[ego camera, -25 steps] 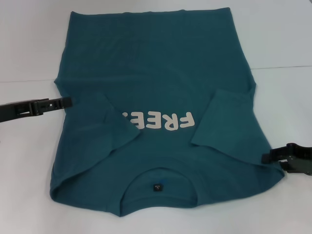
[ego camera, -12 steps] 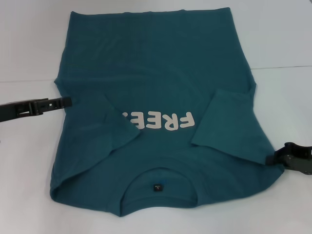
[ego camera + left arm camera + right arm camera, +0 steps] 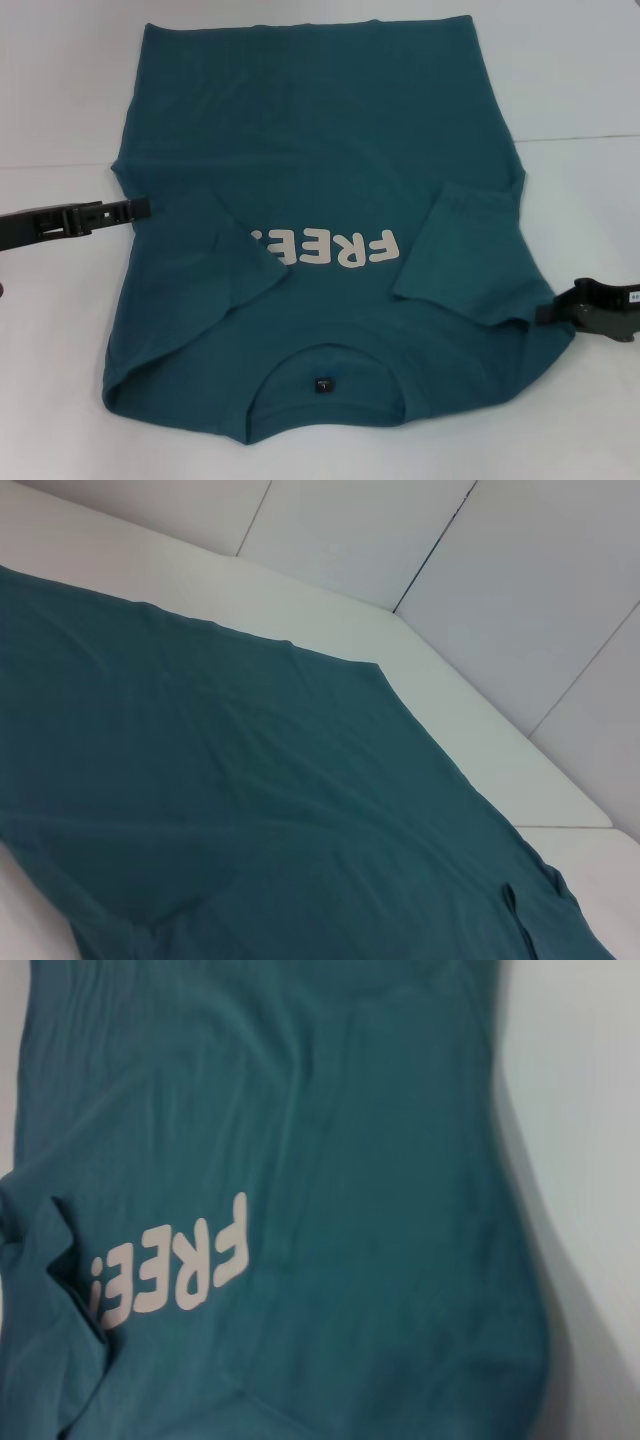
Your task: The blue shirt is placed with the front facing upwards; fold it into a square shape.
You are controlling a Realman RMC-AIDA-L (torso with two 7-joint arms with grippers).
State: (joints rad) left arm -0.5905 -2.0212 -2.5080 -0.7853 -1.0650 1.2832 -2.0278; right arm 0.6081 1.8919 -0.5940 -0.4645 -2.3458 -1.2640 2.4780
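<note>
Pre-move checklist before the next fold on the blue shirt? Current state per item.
1. Front up: ok. The FREE lettering shows on top of the blue shirt.
2. Both sleeves folded inward: ok. The left sleeve covers part of the lettering; the right sleeve lies beside it.
3. Left gripper placed: ok, at the shirt's left edge, level with the sleeve.
4. Right gripper placed: ok, at the right edge near the shoulder corner.
5. Grip on cloth: right gripper closed on the shirt's edge; cannot tell for the left gripper.
6. Body flat: ok, only light wrinkles; the collar is toward the robot.
</note>
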